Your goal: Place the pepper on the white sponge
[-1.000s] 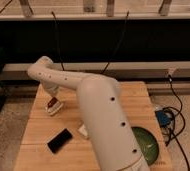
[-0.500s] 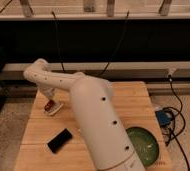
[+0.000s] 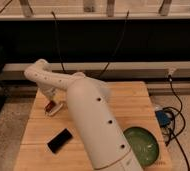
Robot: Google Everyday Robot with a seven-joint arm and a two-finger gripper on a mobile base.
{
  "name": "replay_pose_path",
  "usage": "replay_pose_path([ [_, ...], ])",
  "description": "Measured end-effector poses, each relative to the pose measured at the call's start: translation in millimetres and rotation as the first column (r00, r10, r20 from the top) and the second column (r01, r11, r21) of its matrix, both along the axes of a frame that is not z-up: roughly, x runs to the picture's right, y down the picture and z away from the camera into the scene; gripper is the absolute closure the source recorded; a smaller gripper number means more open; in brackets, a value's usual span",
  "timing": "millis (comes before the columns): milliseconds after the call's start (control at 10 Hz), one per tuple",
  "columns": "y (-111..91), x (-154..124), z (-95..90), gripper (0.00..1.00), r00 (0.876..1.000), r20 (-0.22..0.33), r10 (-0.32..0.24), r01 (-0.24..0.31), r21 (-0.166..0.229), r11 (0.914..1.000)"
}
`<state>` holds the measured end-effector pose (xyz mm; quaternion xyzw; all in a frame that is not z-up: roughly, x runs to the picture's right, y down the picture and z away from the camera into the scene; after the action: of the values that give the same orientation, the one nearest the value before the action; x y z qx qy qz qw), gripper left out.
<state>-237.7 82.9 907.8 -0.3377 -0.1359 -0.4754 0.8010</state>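
My gripper (image 3: 51,100) hangs at the end of the white arm over the far left part of the wooden table (image 3: 133,107). The small dark red pepper (image 3: 49,106) shows right at the gripper's tip. The flat white sponge (image 3: 57,108) lies directly beneath and beside it, partly covered by the gripper. I cannot tell whether the pepper rests on the sponge or is just above it.
A flat black rectangular block (image 3: 59,140) lies on the table's near left. A green plate (image 3: 143,146) sits at the near right. My white arm (image 3: 95,125) crosses the table's middle. Cables and a blue object (image 3: 163,119) lie off the right edge.
The arm has barely moved and still covers part of the table's middle. The gripper with the pepper has shifted slightly left and lower, over the white sponge.
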Motion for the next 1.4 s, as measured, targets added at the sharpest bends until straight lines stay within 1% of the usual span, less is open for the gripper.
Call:
replay_pose_path([
  [100,-1,1,-0.3,0.45,1.0,-0.001,0.002,-0.002,-0.001,1.0],
  [200,0,2,0.7,0.35,1.0,-0.002,0.002,-0.002,-0.003,1.0],
  [300,1,2,0.9,0.26,1.0,-0.001,0.001,-0.001,-0.004,1.0],
  [400,1,2,1.3,0.21,1.0,-0.001,0.001,-0.001,-0.005,1.0],
  [1000,1,2,0.5,0.2,1.0,0.013,0.014,-0.014,-0.001,0.9999],
  [1300,-7,7,-6.5,0.2,0.999,0.02,0.034,-0.035,0.022,0.9991],
  [1400,-13,12,-11.8,0.2,0.999,0.024,0.047,-0.048,0.035,0.9983],
])
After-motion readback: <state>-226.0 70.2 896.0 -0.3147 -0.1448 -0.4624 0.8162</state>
